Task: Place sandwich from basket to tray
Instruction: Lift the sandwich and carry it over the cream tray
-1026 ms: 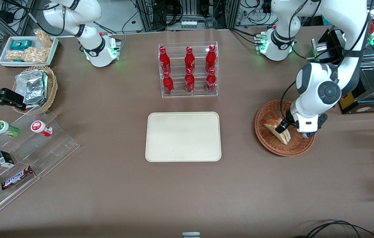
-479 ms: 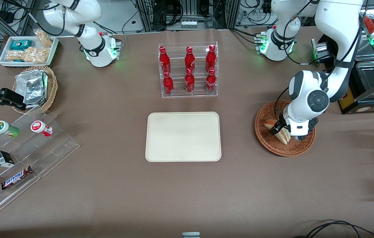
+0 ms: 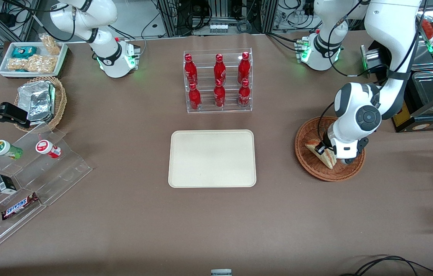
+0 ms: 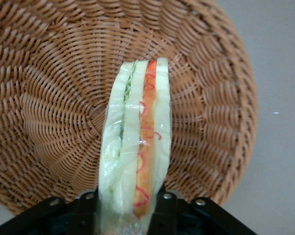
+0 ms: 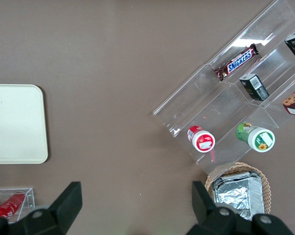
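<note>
Brown counter [image 3: 124, 214] carries everything. Down in the basket [image 3: 308, 163], the claw [image 3: 322, 148] pinches the sandwich [image 3: 327, 157] between its fingers [image 4: 162, 213]. Grasp looks made; lifting and carrying to the bare tray [image 3: 212, 158] remain.

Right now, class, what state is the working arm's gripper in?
Gripper: fingers shut on the sandwich, down in the basket.
</note>
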Robot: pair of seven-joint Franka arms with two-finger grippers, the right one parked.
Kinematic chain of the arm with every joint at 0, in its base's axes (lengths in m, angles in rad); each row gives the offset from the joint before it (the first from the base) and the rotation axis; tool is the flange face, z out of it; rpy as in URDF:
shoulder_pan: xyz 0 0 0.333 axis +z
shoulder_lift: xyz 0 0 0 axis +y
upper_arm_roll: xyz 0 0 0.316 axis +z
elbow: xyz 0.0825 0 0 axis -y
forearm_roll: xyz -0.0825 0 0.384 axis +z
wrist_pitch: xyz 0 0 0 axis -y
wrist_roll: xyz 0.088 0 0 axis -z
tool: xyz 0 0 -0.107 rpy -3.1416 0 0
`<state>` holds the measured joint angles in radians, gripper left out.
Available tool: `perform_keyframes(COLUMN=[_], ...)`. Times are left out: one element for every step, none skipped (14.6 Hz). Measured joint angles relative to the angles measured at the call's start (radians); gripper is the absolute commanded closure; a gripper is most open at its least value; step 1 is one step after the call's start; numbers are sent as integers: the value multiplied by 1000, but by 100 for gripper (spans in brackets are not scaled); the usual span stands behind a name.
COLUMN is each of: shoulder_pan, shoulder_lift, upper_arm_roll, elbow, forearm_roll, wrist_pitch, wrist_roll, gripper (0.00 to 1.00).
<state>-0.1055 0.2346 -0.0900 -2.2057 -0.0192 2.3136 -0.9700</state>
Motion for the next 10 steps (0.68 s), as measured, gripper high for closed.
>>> perform_keyframes(shoulder_pan=[-5, -11, -18, -38, -70, -116, -171, -236, -306, -374], shoulder_lift=[-17, -42, -71, -102, -126, -142, -147, -140, -119, -80], upper_arm_roll=[-1, -2, -5, -9, -11, -13, -16, -18, -20, -22], elbow=[19, 41, 61, 85, 112, 138, 164, 189, 221, 263], forearm_roll=[3, 10, 19, 22, 23, 24, 25, 30, 46, 65], wrist_pitch=[-44, -93, -141, -190, -229, -252, -260, -261, -261, -260], wrist_roll=[2, 3, 6, 10, 12, 12, 12, 12, 11, 9], gripper=[95, 95, 95, 95, 95, 94, 93, 93, 93, 93])
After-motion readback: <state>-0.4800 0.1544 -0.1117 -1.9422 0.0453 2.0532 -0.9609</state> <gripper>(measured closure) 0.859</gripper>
